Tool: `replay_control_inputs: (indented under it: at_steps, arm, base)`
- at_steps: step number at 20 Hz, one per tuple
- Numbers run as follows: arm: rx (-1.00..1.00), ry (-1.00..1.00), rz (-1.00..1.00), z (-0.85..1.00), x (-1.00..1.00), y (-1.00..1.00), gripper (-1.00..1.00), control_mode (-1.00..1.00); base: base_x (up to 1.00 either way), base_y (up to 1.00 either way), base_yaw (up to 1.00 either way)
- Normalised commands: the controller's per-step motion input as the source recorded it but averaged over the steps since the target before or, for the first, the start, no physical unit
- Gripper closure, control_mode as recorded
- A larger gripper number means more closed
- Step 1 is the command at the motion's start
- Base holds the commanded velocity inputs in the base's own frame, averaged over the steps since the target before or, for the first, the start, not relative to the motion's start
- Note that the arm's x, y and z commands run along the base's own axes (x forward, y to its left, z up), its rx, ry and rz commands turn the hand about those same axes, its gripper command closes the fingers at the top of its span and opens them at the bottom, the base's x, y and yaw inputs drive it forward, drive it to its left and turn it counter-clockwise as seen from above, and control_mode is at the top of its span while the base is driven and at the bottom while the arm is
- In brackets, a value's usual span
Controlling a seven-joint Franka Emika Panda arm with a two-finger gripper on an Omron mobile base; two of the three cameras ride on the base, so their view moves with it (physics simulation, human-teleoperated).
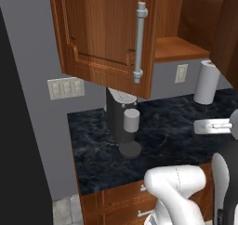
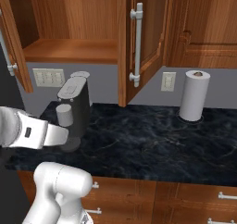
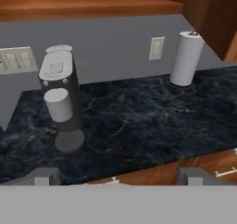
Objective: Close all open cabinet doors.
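Two reddish-brown cabinet doors stand swung out over the counter. In the left base view the left door (image 1: 104, 33) faces me with its silver bar handle (image 1: 139, 43), and the right door (image 1: 228, 31) crosses the right edge. In the right base view the right door (image 2: 148, 42) stands nearly edge-on with its handle (image 2: 137, 45), and the left door (image 2: 11, 42) sits at the left edge. Between them the bare cabinet shelf (image 2: 69, 49) shows. My gripper (image 3: 118, 177) is open and holds nothing, low in front of the counter, below the doors.
A dark coffee machine (image 1: 122, 122) and a white paper towel roll (image 2: 194, 96) stand on the black marble counter (image 2: 152, 140). Wooden drawer fronts (image 2: 185, 204) run under it. More wall-cabinet doors (image 2: 203, 28) to the right are shut. A tall black body (image 1: 18, 140) fills the left.
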Motion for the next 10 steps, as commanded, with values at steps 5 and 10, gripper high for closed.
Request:
replay_control_inputs:
  at_steps: [5, 10]
  arm:
    - [-0.23, -0.38, -0.03, 0.18, -0.59, 0.75, -1.0, -1.0]
    - [-0.17, -0.46, -0.06, 0.13, -0.15, 0.86, -1.0, -1.0]
  base:
    - [0.0, 0.0, 0.0]
    - [0.0, 0.0, 0.0]
